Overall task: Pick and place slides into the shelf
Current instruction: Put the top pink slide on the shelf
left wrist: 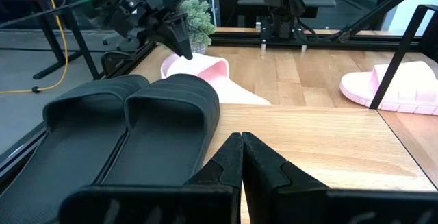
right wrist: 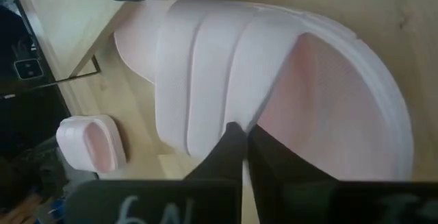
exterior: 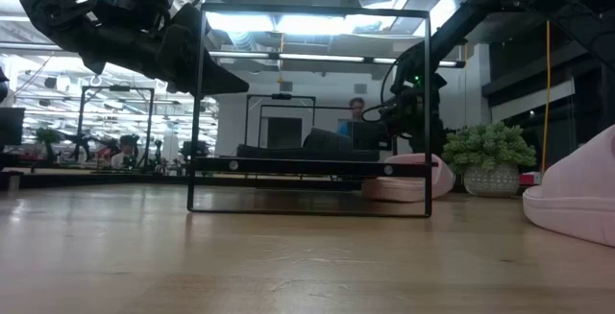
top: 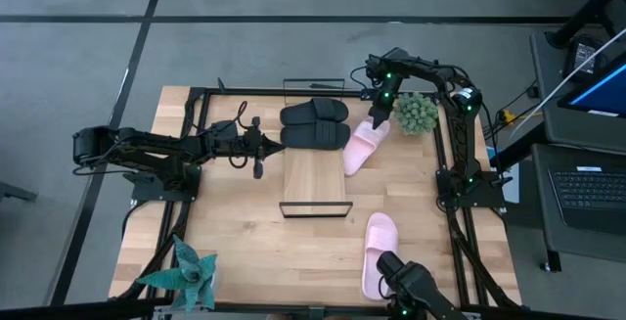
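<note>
A bushy green potted plant near the table's far right; a spiky teal plant at its near left corner.

matt black slides, light-wood shelf

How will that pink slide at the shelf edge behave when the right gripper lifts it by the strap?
The pink slide looks thick and foam-like, so probably light for its size. The right gripper pinches only the wide strap's edge, so the sole may sag and swing. It already lies half on the shelf, tilted, so it could slip off if nudged.
</note>
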